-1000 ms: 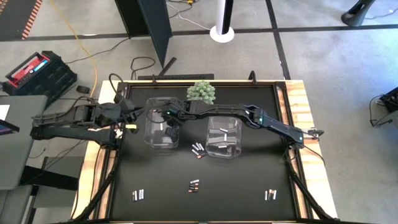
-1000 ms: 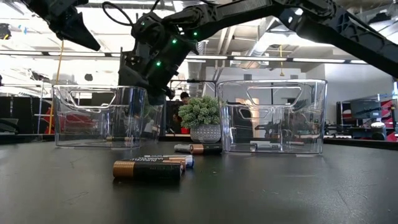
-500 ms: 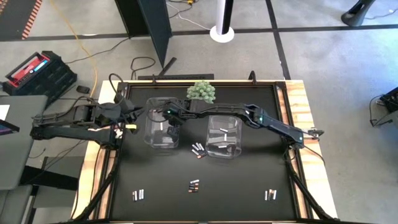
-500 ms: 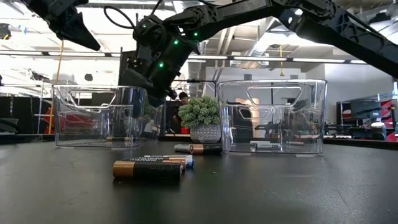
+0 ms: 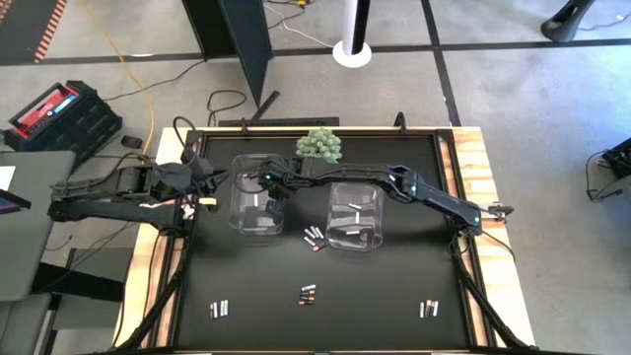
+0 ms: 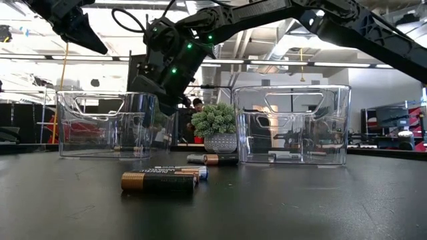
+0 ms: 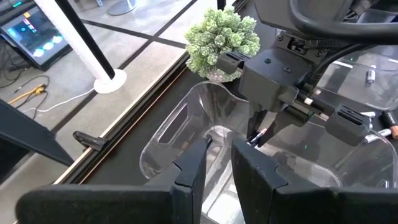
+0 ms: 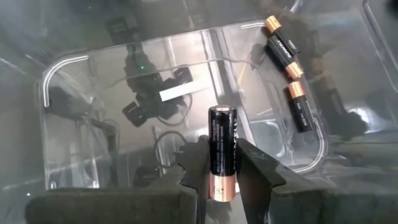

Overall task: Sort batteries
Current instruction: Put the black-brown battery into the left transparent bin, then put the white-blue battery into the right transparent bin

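Note:
My right gripper point(image 8: 222, 163) reaches in from the table's right and hangs over the left clear bin point(image 5: 240, 212), shut on a dark battery point(image 8: 222, 140) with a copper end. Three more dark batteries point(image 8: 291, 68) lie on that bin's floor. The right clear bin point(image 5: 340, 189) holds pale batteries point(image 5: 356, 208). Loose batteries lie on the black table in small groups point(image 5: 314, 237) point(image 5: 308, 294) point(image 5: 219, 309) point(image 5: 428, 309). My left gripper point(image 7: 221, 165) waits at the table's left, beside the left bin, with a narrow gap between its fingers and nothing in it. My right gripper pinches the dark battery between its two fingers, on its sides near the copper end point(image 8: 222, 180). The battery lies along the fingers, and its dark end sticks out past the tips. The fingers slant down from the table's right. The battery hangs clear above the bin's floor.
A green spiky plant in a pot point(image 5: 318, 146) stands at the far edge between the bins. In the low view a few batteries point(image 6: 160, 181) lie close in front, and a pair point(image 6: 212, 159) lies before the right bin point(image 6: 290, 123). The table's near half is mostly bare mat.

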